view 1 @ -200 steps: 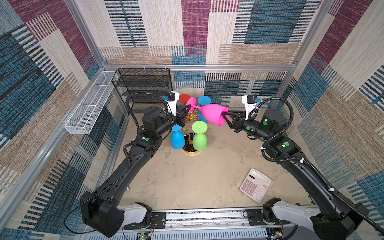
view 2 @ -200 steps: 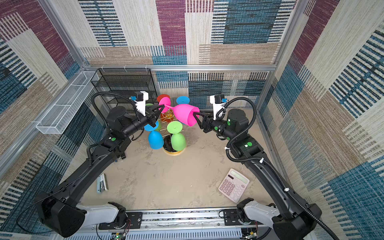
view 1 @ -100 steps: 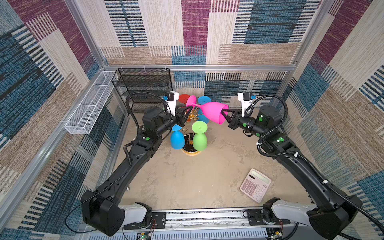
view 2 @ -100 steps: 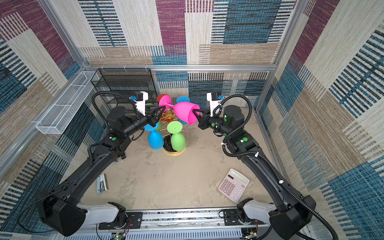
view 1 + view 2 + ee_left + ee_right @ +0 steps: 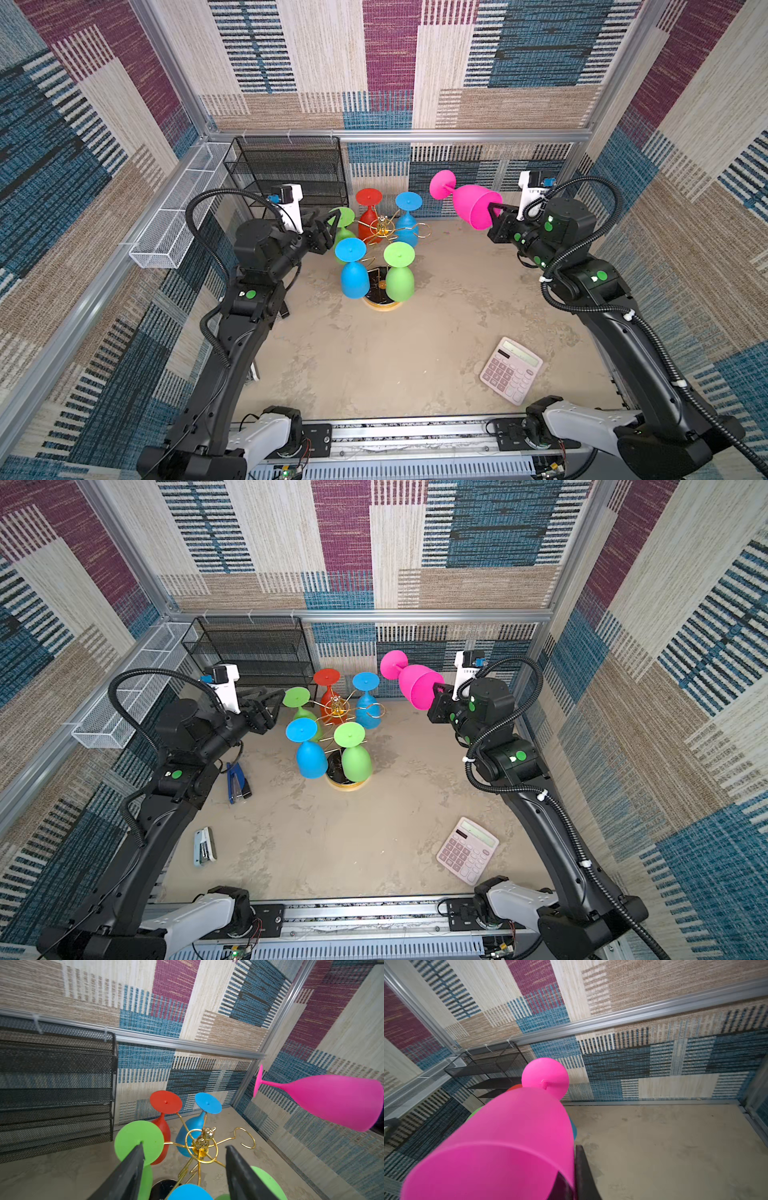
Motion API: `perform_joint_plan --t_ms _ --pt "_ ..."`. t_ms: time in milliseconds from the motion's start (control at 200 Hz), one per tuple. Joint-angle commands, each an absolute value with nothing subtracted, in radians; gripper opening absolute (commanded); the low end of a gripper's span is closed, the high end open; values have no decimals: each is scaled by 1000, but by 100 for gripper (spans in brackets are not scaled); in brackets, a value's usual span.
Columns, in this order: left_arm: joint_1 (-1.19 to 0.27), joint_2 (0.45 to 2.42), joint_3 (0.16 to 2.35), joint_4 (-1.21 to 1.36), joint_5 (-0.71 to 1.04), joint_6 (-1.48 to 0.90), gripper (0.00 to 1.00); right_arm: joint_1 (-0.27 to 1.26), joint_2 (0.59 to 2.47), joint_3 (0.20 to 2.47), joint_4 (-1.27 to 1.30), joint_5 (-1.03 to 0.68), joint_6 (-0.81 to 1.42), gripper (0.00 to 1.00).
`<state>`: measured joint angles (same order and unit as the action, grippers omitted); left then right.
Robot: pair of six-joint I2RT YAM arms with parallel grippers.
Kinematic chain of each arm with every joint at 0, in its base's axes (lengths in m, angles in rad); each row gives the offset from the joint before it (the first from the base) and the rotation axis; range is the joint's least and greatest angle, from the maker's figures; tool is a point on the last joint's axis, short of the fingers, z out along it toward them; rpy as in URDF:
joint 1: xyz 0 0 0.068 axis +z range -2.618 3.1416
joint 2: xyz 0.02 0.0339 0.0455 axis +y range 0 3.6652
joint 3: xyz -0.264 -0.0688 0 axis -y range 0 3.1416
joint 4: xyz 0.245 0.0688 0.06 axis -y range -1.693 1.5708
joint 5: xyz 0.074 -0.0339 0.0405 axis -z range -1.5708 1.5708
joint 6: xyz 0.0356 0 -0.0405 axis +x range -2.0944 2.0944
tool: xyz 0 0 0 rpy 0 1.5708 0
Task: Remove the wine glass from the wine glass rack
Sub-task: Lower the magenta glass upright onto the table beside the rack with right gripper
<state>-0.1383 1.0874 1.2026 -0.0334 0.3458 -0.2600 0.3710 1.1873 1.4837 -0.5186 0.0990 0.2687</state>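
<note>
Pink wine glass is off the rack. It is held in the air on its side, to the right of the rack and higher than it, with its foot pointing back toward the rack and well clear of the desk.

The right end effector is clamped on the bowl's rim. In the right wrist view one finger lies outside the wall, and the other shows darkly through it from inside.

The left end effector sits just left of the rack, level with its arms, jaws apart and holding nothing. In the left wrist view one finger overlaps the foot of a green glass; contact cannot be told.

Five glasses hang upside down on the rack: two green, two blue, one red. One gold hook stands bare on the side facing the pink glass.

A second earlier the wine glass lay close above the rack between both end effectors, with the left's jaws together at its stem. Since then the left has opened and drawn back, and the right has carried the glass up and away to the right.
</note>
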Motion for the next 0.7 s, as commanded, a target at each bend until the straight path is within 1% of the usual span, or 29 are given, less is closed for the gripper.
perform_joint_plan --t_ms 0,70,200,441,521,696 --pt "-105 1043 1165 -88 330 -224 69 368 1213 1506 -659 213 238 0" --pt "-73 1024 1161 -135 310 -218 73 366 1245 1521 -704 245 227 0" --pt "-21 1015 1156 -195 327 -207 74 355 1320 1563 -768 254 208 0" --pt "30 940 1007 -93 288 -214 78 347 1491 1657 -849 230 170 0" --pt "44 916 956 -52 266 -213 80 344 1546 1682 -863 229 158 0" --pt "58 894 905 -26 223 -216 84 343 1662 1746 -909 229 134 0"
